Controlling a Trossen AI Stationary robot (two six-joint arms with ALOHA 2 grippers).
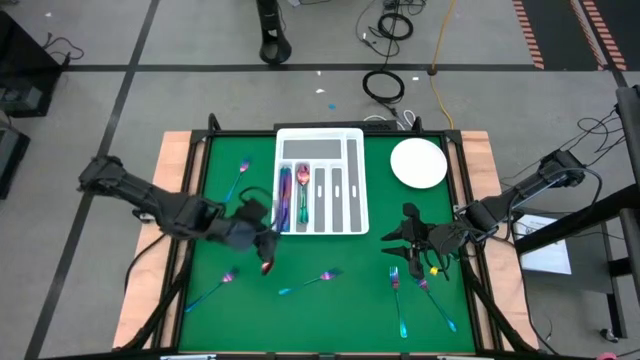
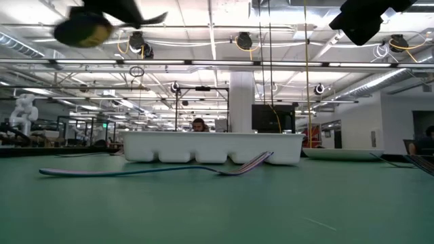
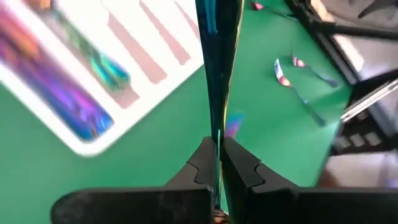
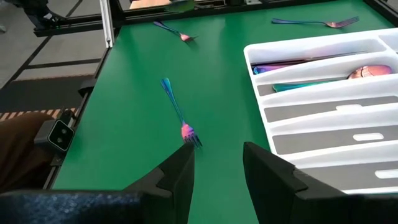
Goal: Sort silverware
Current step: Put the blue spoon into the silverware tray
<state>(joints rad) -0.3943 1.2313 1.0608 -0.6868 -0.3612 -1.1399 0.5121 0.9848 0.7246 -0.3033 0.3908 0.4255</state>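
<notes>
Left end effector (image 1: 262, 238) clamped on one spoon (image 3: 217, 74), centre-left beside tray (image 1: 356, 180) | right end effector (image 4: 217, 163) open, lower right | remaining silverware (image 1: 312, 281) scattered on desk (image 1: 340, 310) | risk: thin edge grip, spoon may twist free

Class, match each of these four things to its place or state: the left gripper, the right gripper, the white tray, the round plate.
1 left gripper
2 right gripper
3 white tray
4 round plate

A right of the tray
B open, empty
C shut on a utensil
D holds silverware

Pairs: 1-C, 2-B, 3-D, 4-A
</notes>
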